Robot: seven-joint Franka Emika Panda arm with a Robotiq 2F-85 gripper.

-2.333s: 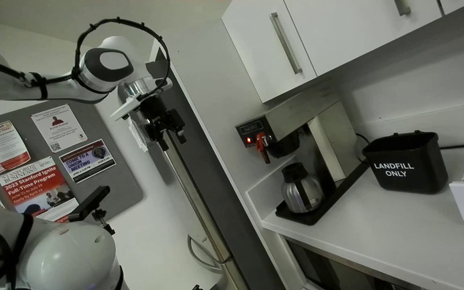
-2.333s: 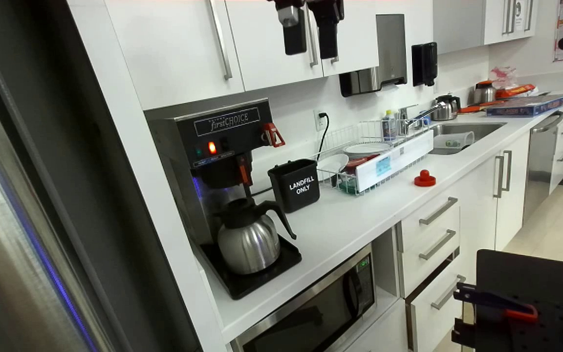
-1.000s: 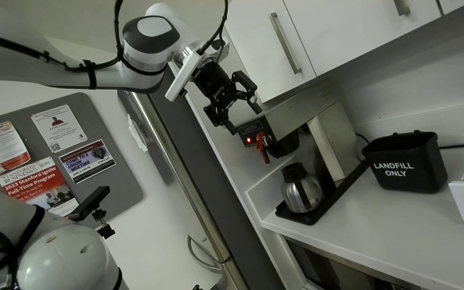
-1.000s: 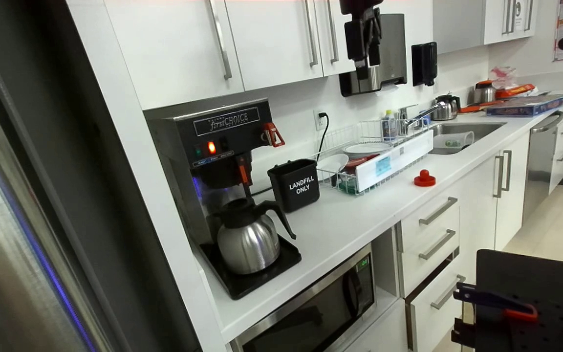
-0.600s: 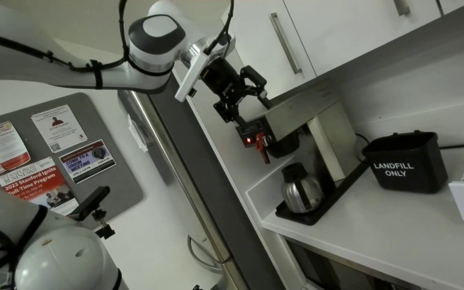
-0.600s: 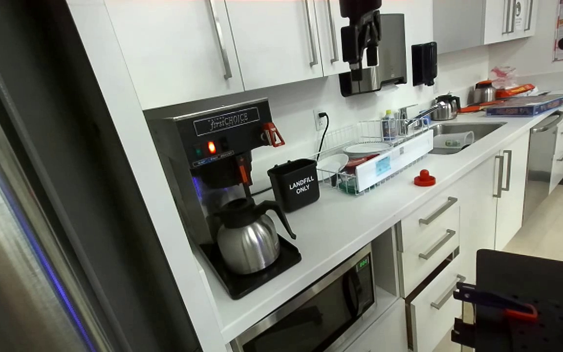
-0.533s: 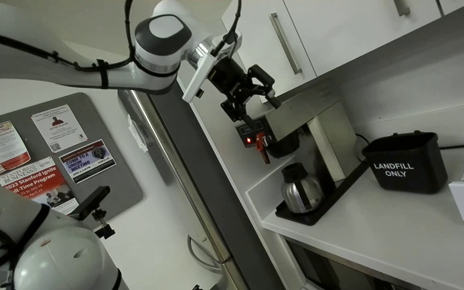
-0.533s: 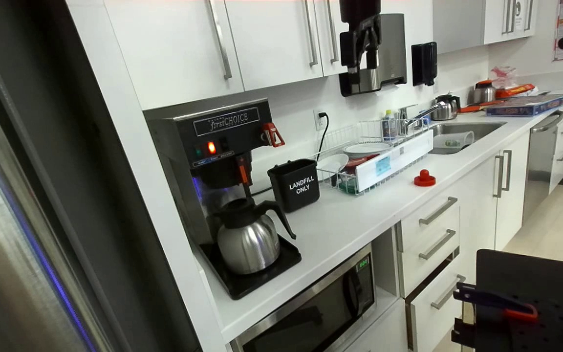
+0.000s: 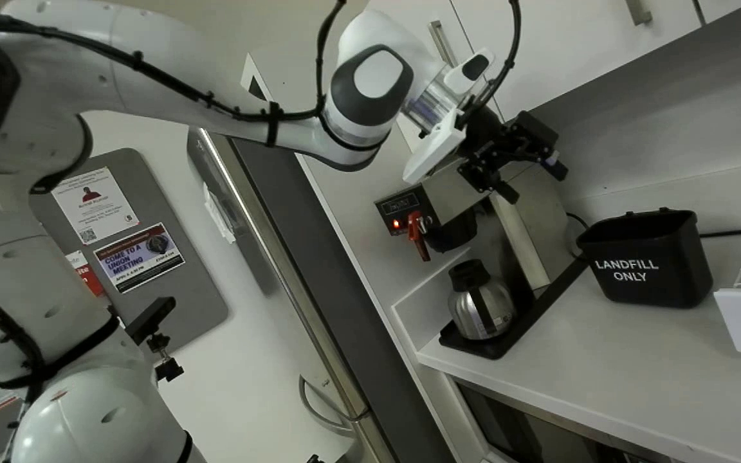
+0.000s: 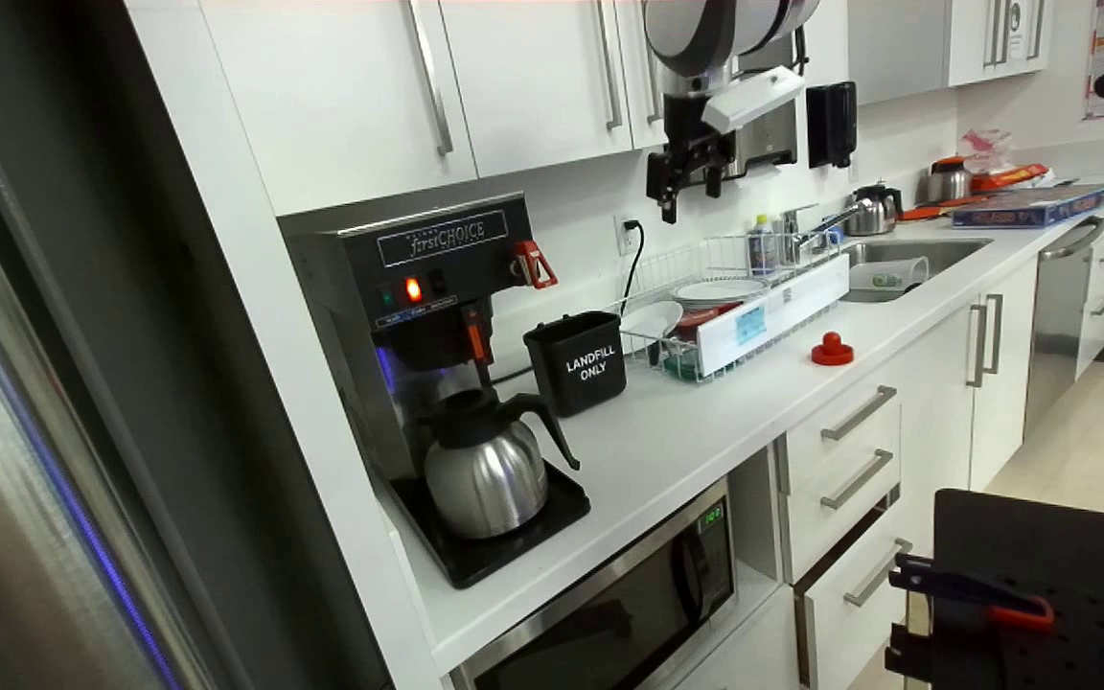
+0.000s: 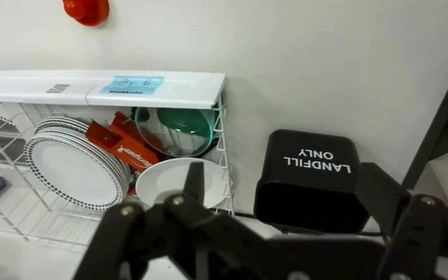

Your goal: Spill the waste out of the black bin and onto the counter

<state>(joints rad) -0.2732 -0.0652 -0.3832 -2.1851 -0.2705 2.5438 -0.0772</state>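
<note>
The black bin (image 9: 657, 280) with white "LANDFILL ONLY" lettering stands upright on the white counter (image 9: 602, 373). It also shows in an exterior view (image 10: 579, 369) and in the wrist view (image 11: 313, 161), where its open mouth is dark inside. The waste does not show; the bin's inside is too dark to tell. My gripper (image 9: 532, 181) is open and empty, in the air above and short of the bin. It also shows high over the counter in an exterior view (image 10: 691, 197). In the wrist view the spread fingers (image 11: 283, 173) frame the bin from above, apart from it.
A coffee maker (image 10: 447, 259) and steel coffee pot (image 10: 487, 484) stand beside the bin. A wire dish rack with a white front panel (image 10: 772, 316) and plates (image 11: 74, 171) is on its other side. A red knob-like object (image 10: 832, 351) lies near the counter's front. Cupboards (image 10: 542, 86) hang above.
The arm has swung from beside the fridge toward the counter. The gripper has moved closer to the bin and turned; it stays open. The bin has not moved.
</note>
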